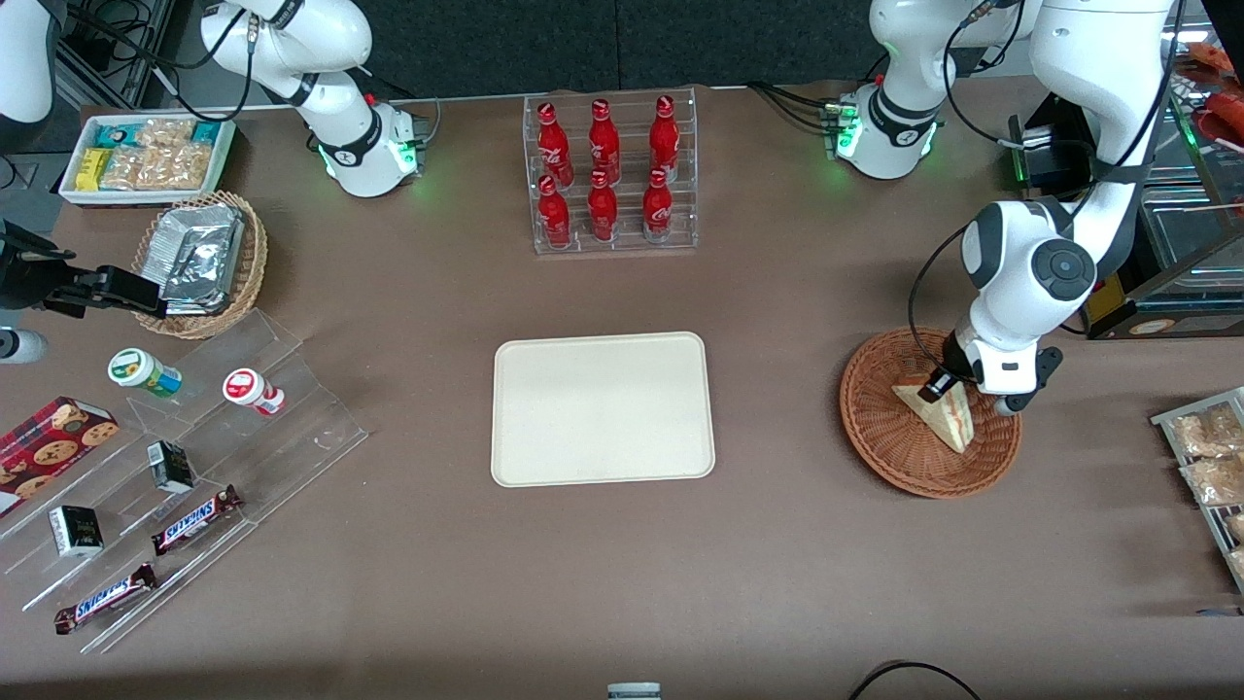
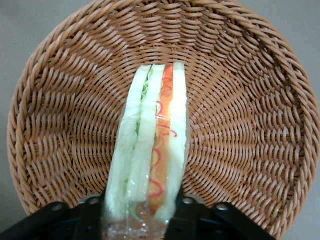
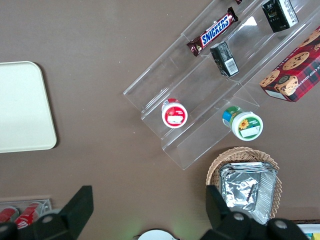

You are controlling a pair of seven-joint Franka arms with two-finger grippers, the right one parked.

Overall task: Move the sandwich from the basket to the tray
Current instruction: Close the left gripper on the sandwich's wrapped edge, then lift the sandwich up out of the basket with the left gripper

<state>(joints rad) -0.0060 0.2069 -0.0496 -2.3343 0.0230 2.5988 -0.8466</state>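
The sandwich (image 1: 948, 418) is a white-bread wedge with red, orange and green filling, resting in the reddish-brown wicker basket (image 1: 894, 452) toward the working arm's end of the table. My left gripper (image 1: 939, 387) reaches down into the basket and is closing on the sandwich. In the left wrist view its black fingers (image 2: 187, 207) flank both bread faces of the sandwich (image 2: 152, 145), with the basket (image 2: 250, 100) weave underneath; the gripper (image 2: 140, 209) is at the wrapped end. The cream tray (image 1: 603, 408) lies flat mid-table with nothing on it, beside the basket.
A clear rack of red bottles (image 1: 612, 175) stands farther from the camera than the tray. A stepped acrylic shelf (image 1: 194, 467) with snacks, a tan basket of foil packets (image 1: 199, 262) and a white snack box (image 1: 146, 160) sit toward the parked arm's end. A rack of snack bags (image 1: 1210, 457) is beside the basket.
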